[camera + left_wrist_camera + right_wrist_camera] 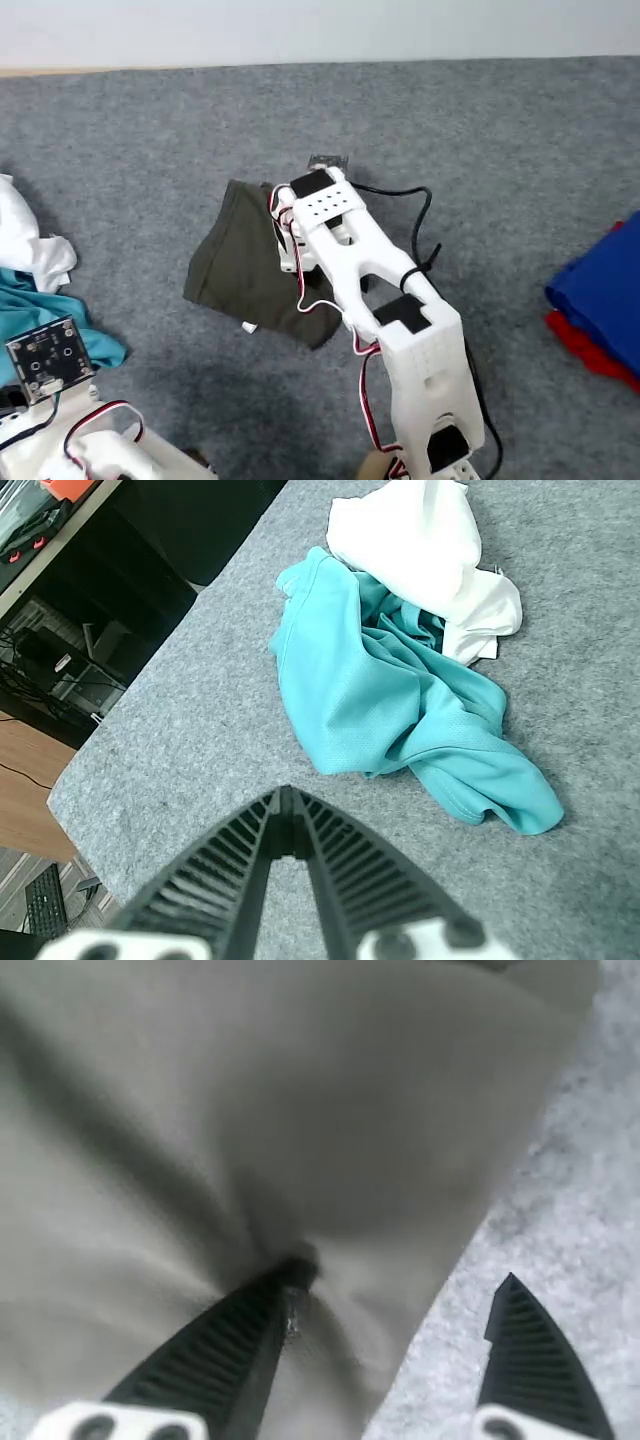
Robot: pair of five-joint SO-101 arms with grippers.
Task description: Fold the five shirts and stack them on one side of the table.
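From the high view, a grey felt bench carries five shirts. A dark olive shirt lies partly folded near the middle. The right arm stretches from the near edge over that shirt's right side, its wrist above the cloth. At the left edge, a crumpled white shirt lies touching a bunched teal shirt just nearer the arms. The left arm sits at the near left corner, beside the teal shirt. At the right edge, well apart from the others, a blue shirt lies on top of a red shirt.

In the left wrist view, the left gripper hangs above bare bench near its edge, its fingers pressed together at the tips with nothing between them. The teal shirt lies rumpled beyond the tips, and the white shirt overlaps its far end.

In the right wrist view, the right gripper is low over the olive shirt, its fingers spread wide. One of the fingers presses its tip into the cloth, making a dimple with creases. The other stands off past the shirt's edge, over the grey bench.
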